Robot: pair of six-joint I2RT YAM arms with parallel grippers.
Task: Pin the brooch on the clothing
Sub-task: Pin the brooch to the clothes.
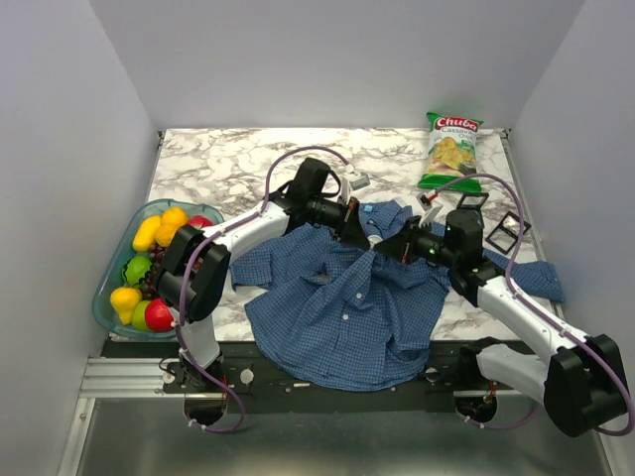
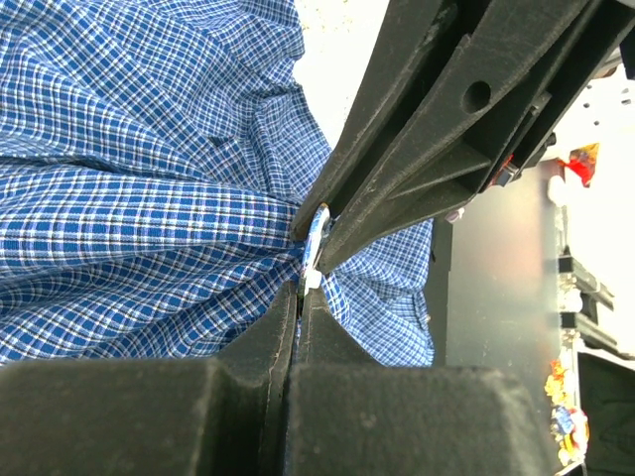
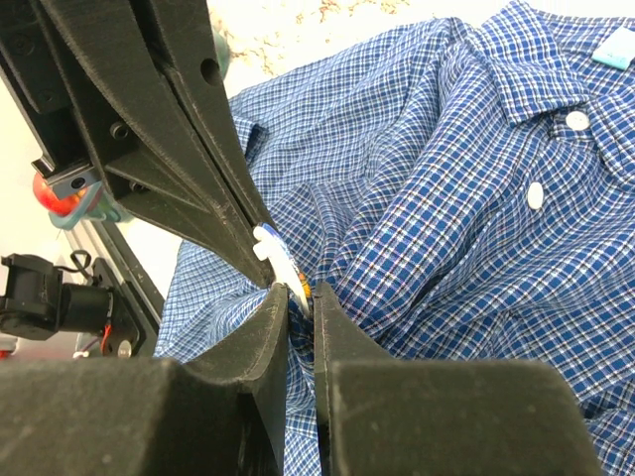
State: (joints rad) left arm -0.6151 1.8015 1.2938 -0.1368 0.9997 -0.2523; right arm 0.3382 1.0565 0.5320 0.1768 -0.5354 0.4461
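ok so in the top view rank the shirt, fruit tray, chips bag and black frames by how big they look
1. shirt, by far
2. fruit tray
3. chips bag
4. black frames, each smallest; the two look alike

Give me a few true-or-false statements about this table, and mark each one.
1. The shirt is blue and checked. True.
2. The fruit bowl sits on the robot's right. False: it is on its left.
3. The left end effector and right end effector meet tip to tip over the shirt. True.
4. The chip bag lies on the shirt. False: it lies apart, at the table's far side.
5. A small white brooch sits where the end effectors meet. True.
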